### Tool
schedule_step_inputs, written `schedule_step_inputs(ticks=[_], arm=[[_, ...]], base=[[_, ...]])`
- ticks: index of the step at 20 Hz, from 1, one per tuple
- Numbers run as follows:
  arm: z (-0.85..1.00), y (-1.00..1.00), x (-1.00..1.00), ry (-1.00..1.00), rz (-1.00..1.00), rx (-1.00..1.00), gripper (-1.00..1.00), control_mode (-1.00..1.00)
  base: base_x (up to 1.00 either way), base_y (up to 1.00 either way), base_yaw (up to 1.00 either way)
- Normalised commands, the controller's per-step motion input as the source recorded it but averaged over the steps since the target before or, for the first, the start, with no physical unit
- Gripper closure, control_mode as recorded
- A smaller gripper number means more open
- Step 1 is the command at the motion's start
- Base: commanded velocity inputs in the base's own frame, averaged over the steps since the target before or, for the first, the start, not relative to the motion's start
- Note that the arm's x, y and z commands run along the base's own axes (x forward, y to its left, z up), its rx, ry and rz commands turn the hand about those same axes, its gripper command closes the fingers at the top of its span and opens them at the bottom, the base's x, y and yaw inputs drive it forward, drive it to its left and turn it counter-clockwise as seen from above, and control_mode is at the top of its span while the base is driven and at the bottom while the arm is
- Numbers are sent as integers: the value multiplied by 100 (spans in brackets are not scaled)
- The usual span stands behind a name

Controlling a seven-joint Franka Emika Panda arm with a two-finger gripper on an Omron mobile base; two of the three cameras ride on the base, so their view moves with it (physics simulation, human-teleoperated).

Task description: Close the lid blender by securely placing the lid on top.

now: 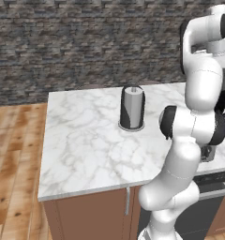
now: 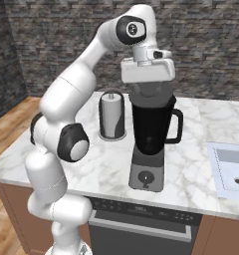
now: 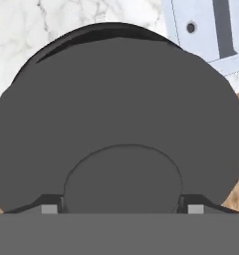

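White marble surface (image 1: 81, 150) on brown cabinets (image 1: 91, 218), dark stone-brick wall (image 1: 86, 37) behind it, wood plank floor (image 1: 13, 159) to its left, oven panel (image 2: 141, 216) below.

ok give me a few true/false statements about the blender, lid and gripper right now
1. The gripper is directly above the blender. True.
2. The lid lies flat on the counter beside the paper-towel roll. False: it is at the gripper, over the jar's mouth.
3. The paper-towel roll stands upright in its holder on the marble counter. True.
4. The blender is tipped on its side. False: it stands upright on its grey base.
5. The sink sits between the blender and the paper-towel roll. False: in the right base view it is on the blender's far side from the roll.
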Motion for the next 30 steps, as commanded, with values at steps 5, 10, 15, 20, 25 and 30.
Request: schedule_step_inputs(ticks=[5, 10, 15, 20, 25, 30], arm=[[-16, -8, 0, 12, 5, 10, 100, -100], [-12, -44, -6, -1, 5, 22, 100, -100], [-39, -21, -27, -8, 6, 17, 100, -100], [-29, 1, -6, -7, 3, 6, -100, -100], [0, 0, -11, -24, 0, 1, -100, -100], [8, 8, -27, -32, 0, 0, -100, -100]], base=[[0, 0, 0], [0, 0, 0], [0, 0, 0], [0, 0, 0], [0, 0, 0], [0, 0, 0]])
